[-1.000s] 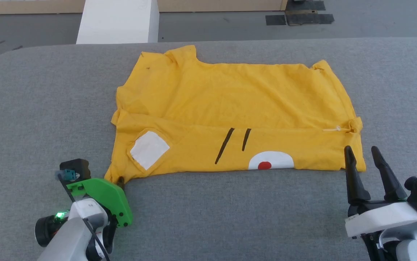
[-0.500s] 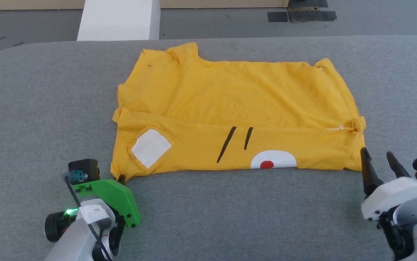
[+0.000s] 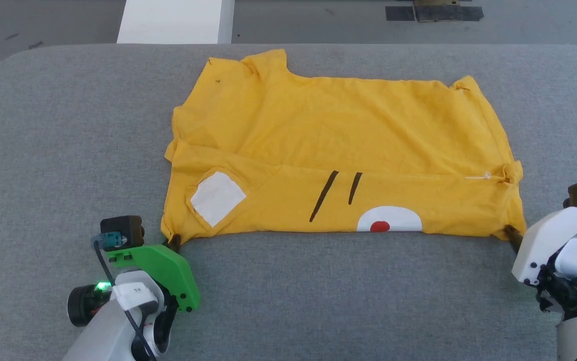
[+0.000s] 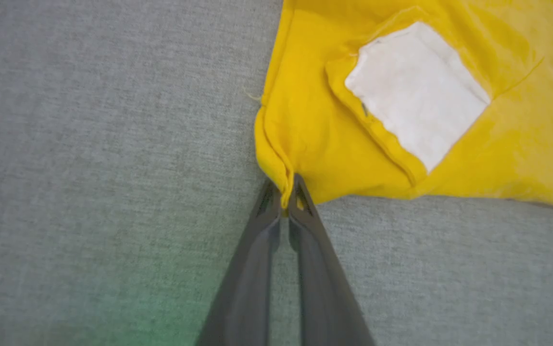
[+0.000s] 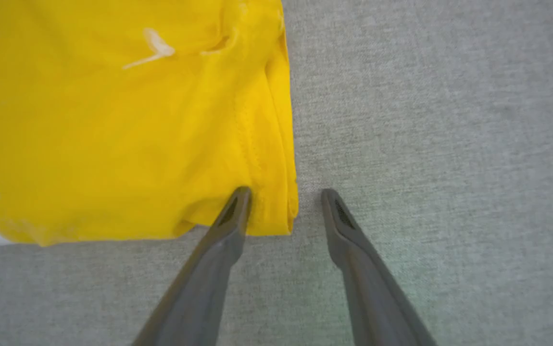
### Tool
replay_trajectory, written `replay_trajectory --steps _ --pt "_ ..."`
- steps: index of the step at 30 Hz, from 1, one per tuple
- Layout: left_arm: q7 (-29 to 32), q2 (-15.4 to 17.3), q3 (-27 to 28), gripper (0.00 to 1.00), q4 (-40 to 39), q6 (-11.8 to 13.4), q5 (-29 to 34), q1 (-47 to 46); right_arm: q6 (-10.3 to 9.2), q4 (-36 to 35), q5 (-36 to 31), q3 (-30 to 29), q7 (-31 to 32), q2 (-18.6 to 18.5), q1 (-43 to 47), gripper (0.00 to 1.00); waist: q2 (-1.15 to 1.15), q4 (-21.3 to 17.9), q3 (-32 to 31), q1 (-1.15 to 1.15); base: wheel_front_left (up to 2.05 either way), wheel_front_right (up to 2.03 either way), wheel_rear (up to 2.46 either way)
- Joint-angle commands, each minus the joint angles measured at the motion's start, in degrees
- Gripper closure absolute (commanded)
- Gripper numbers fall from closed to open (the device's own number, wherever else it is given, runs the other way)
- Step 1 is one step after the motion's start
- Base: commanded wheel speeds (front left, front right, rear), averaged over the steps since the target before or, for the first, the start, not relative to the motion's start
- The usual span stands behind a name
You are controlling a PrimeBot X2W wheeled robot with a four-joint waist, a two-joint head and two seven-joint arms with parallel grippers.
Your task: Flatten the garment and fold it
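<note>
The garment [image 3: 338,135], a bright yellow T-shirt, lies on the grey table with its near strip folded over, showing a white sleeve patch [image 3: 217,198], two black strokes and a white-and-red cheek [image 3: 388,220]. My left gripper [image 3: 173,242] is shut on the shirt's near left corner [image 4: 283,192], fabric pinched between its tips [image 4: 284,197]. My right gripper [image 5: 286,202] stands open astride the near right corner [image 5: 276,211], one finger [image 5: 231,216] on the cloth, the other [image 5: 339,216] on bare table. In the head view that gripper [image 3: 512,234] touches the corner.
The grey padded table [image 3: 67,150] stretches wide on both sides of the shirt and in front of it. A white block [image 3: 175,20] stands on the floor beyond the far edge, and dark tape patches [image 3: 434,11] mark the floor at the back right.
The left gripper has shut on the near left corner. The right gripper has moved forward and down onto the near right corner, its jaws narrowing. The camera has shifted a little.
</note>
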Motion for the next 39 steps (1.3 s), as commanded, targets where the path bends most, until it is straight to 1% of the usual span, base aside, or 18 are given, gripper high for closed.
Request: replay_trajectory --steps 1,4,10,15,19,23,25,28,34,37,39 --pt "-0.3 -0.2 -0.5 1.00 0.8 -0.3 0.3 -0.2 -0.08 0.1 -0.5 -0.1 1.1 0.2 0.3 1.00 0.00 0.1 0.0 0.00 0.00 0.00 0.00" --pt "-2.9 0.0 -0.1 1.00 0.6 -0.2 1.2 -0.5 -0.08 -2.5 -0.2 0.1 -1.3 0.2 0.6 1.00 0.00 0.2 -0.3 0.00 0.00 0.00 0.00" --pt "-10.9 0.7 1.0 1.00 -1.5 0.5 3.9 0.4 -0.08 -7.5 4.0 1.5 -13.2 0.2 3.9 1.00 0.00 0.3 -2.1 0.00 0.00 0.00 0.00" --pt "-15.5 2.2 2.2 1.00 -5.5 2.7 5.9 3.7 -0.08 -12.3 6.1 3.3 -21.3 0.2 8.7 1.00 0.00 0.0 -3.6 0.00 0.00 0.00 0.00" --pt "-16.2 3.7 2.6 1.00 -9.6 4.9 6.8 7.7 -0.08 -14.9 7.7 3.5 -23.7 0.2 13.2 1.00 0.00 -0.1 -4.5 0.00 0.00 0.00 0.00" --pt "-13.3 5.8 2.1 1.00 -13.5 7.5 7.3 12.7 -0.08 -16.8 8.5 2.7 -21.4 0.2 18.0 1.00 0.00 -0.1 -5.0 0.00 0.00 0.00 0.00" --pt "-11.6 6.8 1.8 1.00 -15.4 8.6 7.3 15.1 -0.08 -17.6 8.9 1.9 -19.4 0.2 20.2 1.00 0.00 0.0 -5.1 0.00 0.00 0.00 0.00" --pt "-8.4 7.7 1.3 1.00 -17.8 9.6 6.0 18.9 -0.08 -17.7 9.4 0.5 -15.4 0.2 23.1 1.00 0.00 0.3 -5.3 0.00 0.00 0.00 0.00" --pt "-1.2 9.3 -0.7 1.00 -19.5 9.5 2.9 23.8 -0.08 -16.5 9.8 -1.9 -7.1 0.2 26.9 1.00 0.00 0.7 -5.2 0.00 0.00 0.00 0.00" --pt "0.3 9.4 -1.4 1.00 -18.8 8.9 2.3 23.7 -0.08 -14.7 9.5 -2.3 -3.8 0.2 27.8 1.00 0.00 1.1 -5.0 0.00 0.00 0.00 0.00" --pt "1.0 9.1 -2.1 1.00 -17.6 8.0 1.9 23.2 -0.08 -13.0 9.3 -2.4 -2.6 0.2 27.9 1.00 0.00 1.3 -4.9 0.00 0.00 0.00 0.00"
